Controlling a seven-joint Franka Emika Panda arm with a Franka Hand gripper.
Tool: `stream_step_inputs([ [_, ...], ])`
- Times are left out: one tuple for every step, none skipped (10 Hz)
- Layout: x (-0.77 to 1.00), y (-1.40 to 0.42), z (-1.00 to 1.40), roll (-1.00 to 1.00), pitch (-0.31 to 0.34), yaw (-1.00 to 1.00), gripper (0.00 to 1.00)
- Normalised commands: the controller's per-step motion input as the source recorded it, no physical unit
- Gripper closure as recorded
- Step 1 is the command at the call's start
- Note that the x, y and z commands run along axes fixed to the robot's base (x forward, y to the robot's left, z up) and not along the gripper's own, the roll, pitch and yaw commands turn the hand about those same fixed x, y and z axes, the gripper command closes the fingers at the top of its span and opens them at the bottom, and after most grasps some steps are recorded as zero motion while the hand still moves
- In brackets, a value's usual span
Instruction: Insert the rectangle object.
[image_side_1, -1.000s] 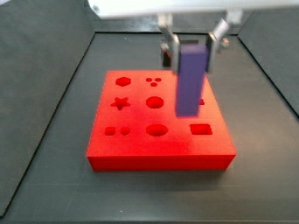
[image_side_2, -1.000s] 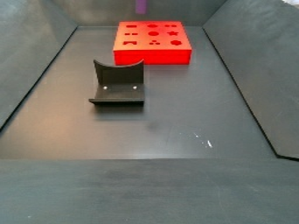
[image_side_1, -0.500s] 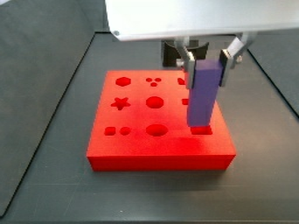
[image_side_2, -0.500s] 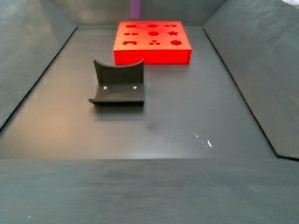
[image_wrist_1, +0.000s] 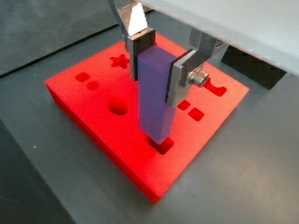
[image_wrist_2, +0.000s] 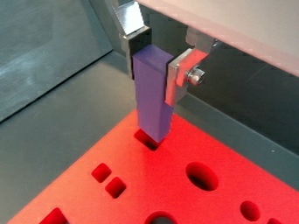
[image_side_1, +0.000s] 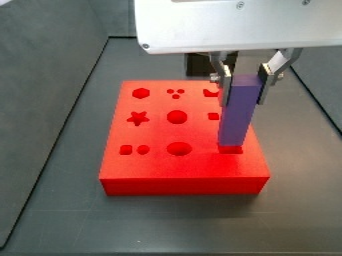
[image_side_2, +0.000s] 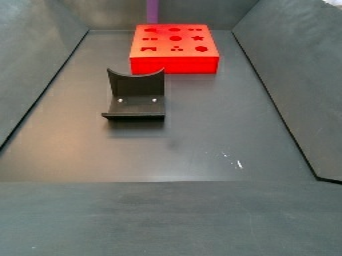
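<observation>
My gripper (image_wrist_1: 160, 58) is shut on the rectangle object (image_wrist_1: 158, 96), a slim purple-blue bar held upright; both also show in a wrist view, gripper (image_wrist_2: 156, 54) and bar (image_wrist_2: 153, 94). The bar's lower end hangs just above the rectangular hole of the red block (image_wrist_1: 117, 131), near the block's corner. In a side view the bar (image_side_1: 238, 110) stands at the block's (image_side_1: 174, 170) front right with the gripper (image_side_1: 245, 68) above it. In a side view the red block (image_side_2: 174, 45) lies far back and only the bar's end (image_side_2: 155, 10) shows at the frame edge.
The red block has several other shaped holes: star (image_side_1: 136, 118), circles (image_side_1: 178, 117), small squares (image_side_1: 132, 150). A dark grey curved holder (image_side_2: 135, 97) stands on the dark floor nearer the front. Raised dark walls (image_side_2: 40, 90) border the floor.
The gripper has moved right and down with the bar. The bar's lower end has gone from above the block's middle right to just above the rectangular hole.
</observation>
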Motion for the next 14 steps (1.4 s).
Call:
stream_step_inputs([
  [0.32,0.02,-0.35,0.00,0.000,0.05,1.00],
  [0.15,0.00,-0.45,-0.23,-0.026,0.06,1.00],
  [0.15,0.00,-0.23,-0.20,0.000,0.05,1.00],
  [0.19,0.00,-0.05,-0.10,0.081,0.02,1.00],
  [0.20,0.00,-0.01,0.00,0.104,0.00,1.00],
  [0.07,0.10,0.00,0.00,0.120,-0.03,1.00],
  [0.00,0.11,0.00,0.00,0.071,-0.07,1.00],
  [-0.12,0.14,0.00,0.00,0.023,-0.06,1.00],
  [-0.11,0.09,0.00,-0.01,0.000,-0.03,1.00],
  [-0.07,0.01,0.00,-0.02,0.000,0.00,1.00],
  [-0.20,0.02,0.00,0.00,0.000,0.00,1.00],
  [-0.18,0.01,0.00,0.00,0.000,0.00,1.00],
  [-0.18,0.00,0.00,0.00,0.000,0.00,1.00],
  [-0.24,0.00,0.00,0.00,0.000,0.00,1.00],
])
